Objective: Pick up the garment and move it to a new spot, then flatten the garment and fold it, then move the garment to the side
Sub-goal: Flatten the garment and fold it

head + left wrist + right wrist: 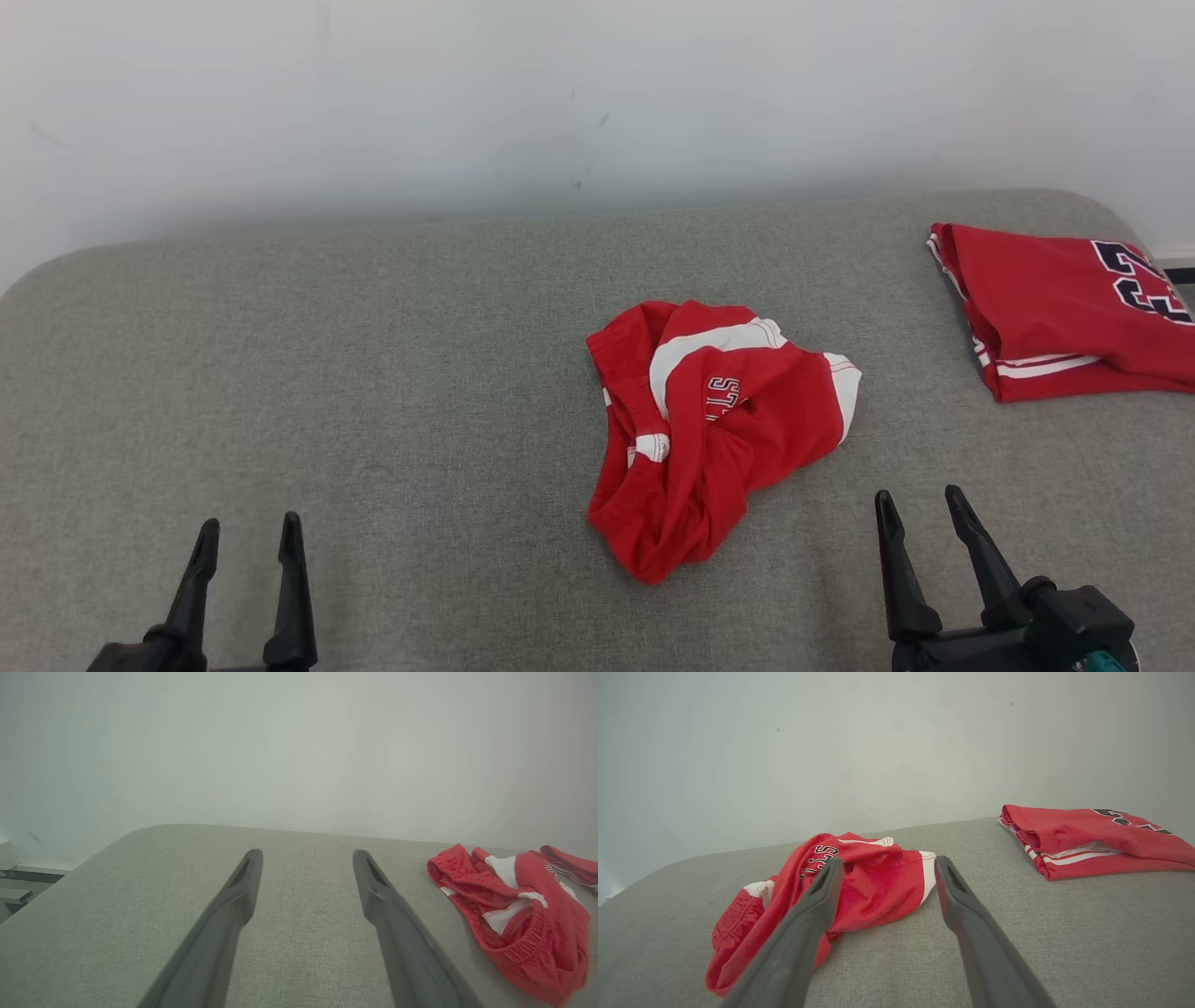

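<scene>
Red shorts [719, 429], with white stripes and a few dark letters on the front, scrunched up in a bumpy heap near the middle of the grey cloth top [373, 373]. Not flat and not folded. Stretchy waist band [644, 411] bunched along the left side of the heap, one white-edged leg poking out to the right. Shorts [518, 919] at the right edge of the left wrist view, waist band facing the camera. Shorts [878, 891] just past the fingers in the right wrist view. Left gripper [250, 521] low on the left in the head view, two long dark fingers spread wide, nothing between them but bare grey cloth, well apart from the shorts. Left gripper [307, 854] just as wide in its own wrist view. Right gripper [918, 493] low on the right, fingers spread wide too and holding nothing, near the lower right side of the heap but not touching it. Right gripper [888, 858] seen from its own wrist with one finger in front of the red cloth and the other over bare grey. Folded red jersey [1055, 308] with white stripes and a dark number, lying flat at the right end of the top, well apart from the shorts. Jersey [1087, 840] with neat stacked edges in the right wrist view. Plain white wall [560, 93] behind it all.
</scene>
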Controlling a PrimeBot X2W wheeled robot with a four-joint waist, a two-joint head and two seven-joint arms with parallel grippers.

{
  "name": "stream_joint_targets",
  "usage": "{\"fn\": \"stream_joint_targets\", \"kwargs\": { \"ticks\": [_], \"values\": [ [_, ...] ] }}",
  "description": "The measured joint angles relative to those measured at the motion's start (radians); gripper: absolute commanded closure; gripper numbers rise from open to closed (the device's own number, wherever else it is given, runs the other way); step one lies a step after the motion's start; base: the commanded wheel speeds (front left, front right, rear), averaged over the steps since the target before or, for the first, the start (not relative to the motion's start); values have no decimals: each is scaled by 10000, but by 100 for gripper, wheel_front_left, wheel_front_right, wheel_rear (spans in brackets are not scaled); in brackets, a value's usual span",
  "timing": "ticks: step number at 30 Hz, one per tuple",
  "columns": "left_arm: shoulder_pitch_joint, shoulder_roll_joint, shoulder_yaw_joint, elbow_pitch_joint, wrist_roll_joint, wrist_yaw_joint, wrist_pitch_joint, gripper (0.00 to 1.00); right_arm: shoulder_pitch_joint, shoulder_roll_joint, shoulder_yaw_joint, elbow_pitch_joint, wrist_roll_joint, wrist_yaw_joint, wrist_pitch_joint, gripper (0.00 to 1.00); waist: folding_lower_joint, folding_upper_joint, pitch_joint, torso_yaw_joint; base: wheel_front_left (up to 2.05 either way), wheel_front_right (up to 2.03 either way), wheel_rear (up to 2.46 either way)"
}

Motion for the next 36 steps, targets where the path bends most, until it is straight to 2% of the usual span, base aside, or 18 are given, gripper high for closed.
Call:
{"fn": "stream_joint_targets", "kwargs": {
  "ticks": [5, 15, 23, 35, 36],
  "values": [
    [-479, 0, -560, 320, -15, -142, 0, 0, -48, 0, 31, 0, 29, 0, 0, 0, 0, 0, 72, -131, 0, 0, 0],
    [-2604, 15, -2880, 1358, -336, -230, 0, 0, -339, 8, 169, 17, 42, 0, -2, 0, 0, 0, 415, -615, 0, 0, 0],
    [-3897, 445, -4381, 2552, -779, -230, 0, 0, -585, 90, 169, 25, 84, 0, 0, 0, 0, 1, 825, -1272, 0, 0, 0],
    [-4324, 713, -5331, 3883, -1131, -230, 0, 0, -721, 205, 71, -6, 84, 0, 0, 0, 1, 1, 1414, -2083, 0, 0, 0],
    [-4345, 717, -5381, 3998, -1210, -230, 0, 20, -723, 217, 52, -13, 82, 0, 0, 0, 1, 1, 1456, -2129, 0, 0, 0]
  ]
}}
